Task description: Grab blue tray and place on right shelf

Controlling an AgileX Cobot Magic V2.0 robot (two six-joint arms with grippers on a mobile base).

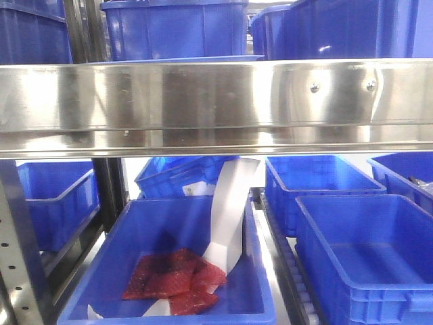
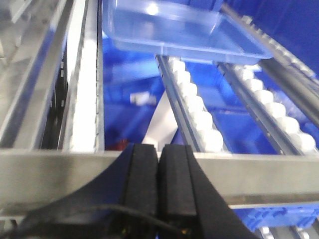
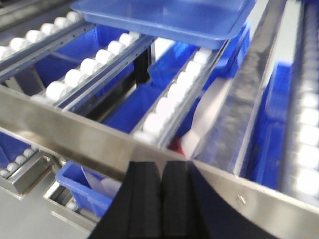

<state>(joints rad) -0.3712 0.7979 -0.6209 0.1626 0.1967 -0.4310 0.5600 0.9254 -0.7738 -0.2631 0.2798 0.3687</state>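
Here the largest thing is the steel rack: its broad shiny front rail (image 1: pixel 216 101) crosses the whole front view, with two small screws at its right part. Behind this rail, in both wrist views, run roller tracks (image 2: pixel 197 107) with white rollers going away from the cameras. Under the rack stand deep dark-blue bins (image 1: pixel 365 257); one bin (image 1: pixel 169 264) holds red packets (image 1: pixel 177 281) and a white paper strip (image 1: pixel 230 217).

The blue tray (image 2: pixel 184 30) lies flat on the roller tracks, far back from the front rail and well apart from both claws. In the right wrist view the same tray (image 3: pixel 164 17) shows at the top, seen from above.

The left claw (image 2: pixel 159 184) is pressed together, with nothing between its pads, and it hangs just before the rail. The right claw (image 3: pixel 160 199) is also pressed together and empty, in the same position on its side.

I judge that the step in hand is the reach. To do it well, both claws should first spread, then pass above the rail without touching it, and go to the near rim of the tray from the two sides. The rim is thin and glossy, so the pinch must sit deep on it. The tray should be lifted level, because the rollers may let it slide away if it is pushed.
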